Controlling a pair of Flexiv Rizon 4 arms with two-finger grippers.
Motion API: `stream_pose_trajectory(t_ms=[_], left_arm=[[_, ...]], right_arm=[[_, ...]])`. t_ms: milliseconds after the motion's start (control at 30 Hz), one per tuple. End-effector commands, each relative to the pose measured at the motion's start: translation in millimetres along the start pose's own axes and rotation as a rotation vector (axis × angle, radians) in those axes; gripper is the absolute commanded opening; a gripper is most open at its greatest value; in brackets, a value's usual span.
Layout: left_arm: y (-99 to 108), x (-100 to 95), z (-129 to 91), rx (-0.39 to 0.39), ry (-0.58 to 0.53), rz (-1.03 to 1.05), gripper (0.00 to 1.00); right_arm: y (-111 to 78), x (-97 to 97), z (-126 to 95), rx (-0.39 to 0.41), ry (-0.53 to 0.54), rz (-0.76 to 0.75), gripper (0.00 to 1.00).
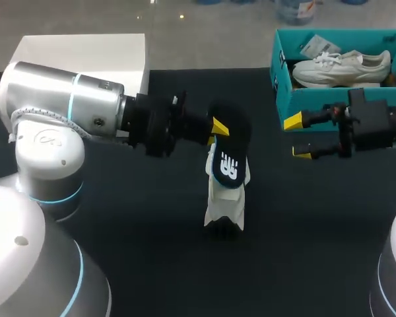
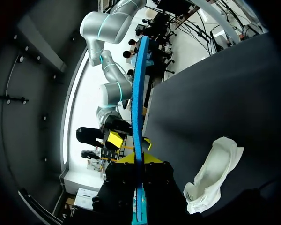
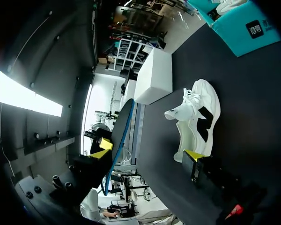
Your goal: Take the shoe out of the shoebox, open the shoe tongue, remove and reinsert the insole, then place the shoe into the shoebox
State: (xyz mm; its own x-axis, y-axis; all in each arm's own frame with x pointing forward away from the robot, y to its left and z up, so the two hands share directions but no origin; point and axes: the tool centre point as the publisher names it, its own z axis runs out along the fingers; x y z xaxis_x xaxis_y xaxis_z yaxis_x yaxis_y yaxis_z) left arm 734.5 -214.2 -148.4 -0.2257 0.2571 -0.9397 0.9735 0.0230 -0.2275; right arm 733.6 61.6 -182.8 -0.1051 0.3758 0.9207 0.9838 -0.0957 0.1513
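Black blue-edged foam insole [image 1: 230,146] sits pinched in the left gripper [image 2: 139,160], white sneaker [image 1: 226,201] just beneath; reinsertion looks next, needing its tip steered into the shoe's opening while the right gripper [image 1: 302,137] hangs spread

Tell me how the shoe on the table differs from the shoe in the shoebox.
The table shoe sits out on the dark table; the boxed shoe lies inside the teal shoebox. The table shoe runs lengthwise away from the robot, the boxed shoe crosswise. The left gripper holds an insole near the table shoe, none near the boxed shoe. Both are white sneakers.
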Motion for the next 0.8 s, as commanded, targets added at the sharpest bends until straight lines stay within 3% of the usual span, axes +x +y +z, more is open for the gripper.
stream_pose_trajectory(t_ms=[33, 367, 800], left_arm=[[-13, 1.8, -7, -0.004, 0.015, -0.018, 0.0], [-35, 12.9, -18, 0.029, 0.045, -0.087, 0.0], [-53, 23.3, -24, 0.048, 0.046, -0.145, 0.0]], right_arm=[[-13.9, -20.8, -13, 0.024, -0.055, 0.036, 1.0], [-57.2, -31.7, -79, -0.055, -0.153, 0.107, 1.0], [-65.6, -28.1, -106, -0.103, -0.181, 0.14, 1.0]])
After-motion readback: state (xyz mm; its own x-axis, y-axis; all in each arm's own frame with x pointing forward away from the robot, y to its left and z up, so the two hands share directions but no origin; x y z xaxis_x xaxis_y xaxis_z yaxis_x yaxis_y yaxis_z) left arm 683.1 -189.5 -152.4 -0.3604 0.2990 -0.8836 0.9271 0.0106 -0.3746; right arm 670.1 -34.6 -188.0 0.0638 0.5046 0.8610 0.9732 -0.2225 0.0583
